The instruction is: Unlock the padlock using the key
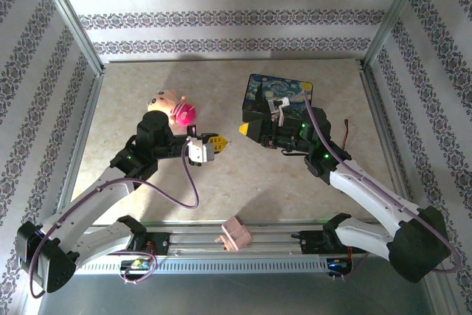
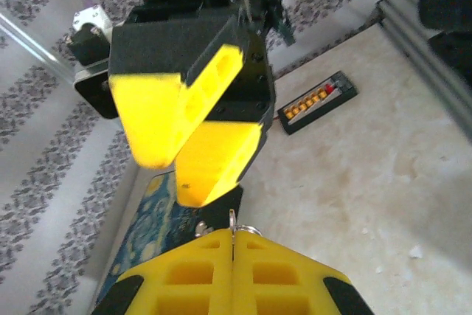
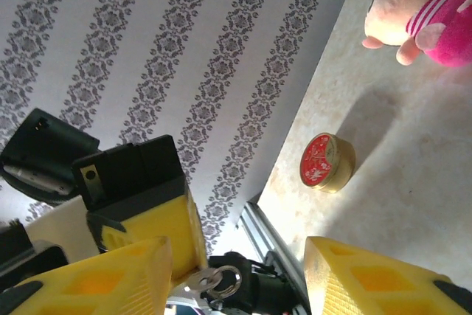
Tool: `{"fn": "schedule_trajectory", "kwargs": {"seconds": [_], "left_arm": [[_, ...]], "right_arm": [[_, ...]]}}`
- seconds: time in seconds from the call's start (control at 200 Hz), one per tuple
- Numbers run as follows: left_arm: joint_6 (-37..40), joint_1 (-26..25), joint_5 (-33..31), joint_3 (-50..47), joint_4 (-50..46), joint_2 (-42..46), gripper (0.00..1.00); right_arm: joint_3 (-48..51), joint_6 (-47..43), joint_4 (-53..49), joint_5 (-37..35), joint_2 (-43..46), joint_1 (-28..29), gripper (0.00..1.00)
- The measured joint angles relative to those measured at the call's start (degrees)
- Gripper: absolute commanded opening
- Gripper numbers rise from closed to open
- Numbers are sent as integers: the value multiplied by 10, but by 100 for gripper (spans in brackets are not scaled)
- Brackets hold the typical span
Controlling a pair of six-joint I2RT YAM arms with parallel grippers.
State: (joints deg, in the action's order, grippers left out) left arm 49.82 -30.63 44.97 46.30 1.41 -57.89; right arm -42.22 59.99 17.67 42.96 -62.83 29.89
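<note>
padlock task, early stage: nothing is unlocked as far as can be seen, and inserting and turning are left to do. both arms reach over the table [image 1: 147,189], tip to tip just in front of the painted box [image 1: 279,92]. right gripper [image 1: 243,130]: fingers apart, empty, just short of the other's tip. left gripper [image 2: 233,248]: fingers pressed together on a thin metal sliver held off the table, apparently the key [image 2: 232,219]. whether the ring beside it is the padlock's shackle, cannot tell.

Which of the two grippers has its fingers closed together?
The left gripper: its yellow fingers meet on the key; the right gripper shows a clear gap.
</note>
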Motion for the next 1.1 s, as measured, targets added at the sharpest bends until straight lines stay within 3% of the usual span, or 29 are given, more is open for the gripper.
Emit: {"fn": "schedule_trajectory", "kwargs": {"seconds": [0.245,0.435,0.75,1.099], "left_arm": [[26,-1,-59,-22,58,-13,0],[43,-4,-102,-24,84,-37,0],[53,-13,-127,-27,134,-61,0],[53,-13,-136,-38,158,-60,0]], "right_arm": [[-12,49,-2,0,-27,0,52],[-18,75,-3,0,-49,22,61],[-30,107,30,-2,-85,37,67],[-30,145,79,-1,-112,36,52]]}}
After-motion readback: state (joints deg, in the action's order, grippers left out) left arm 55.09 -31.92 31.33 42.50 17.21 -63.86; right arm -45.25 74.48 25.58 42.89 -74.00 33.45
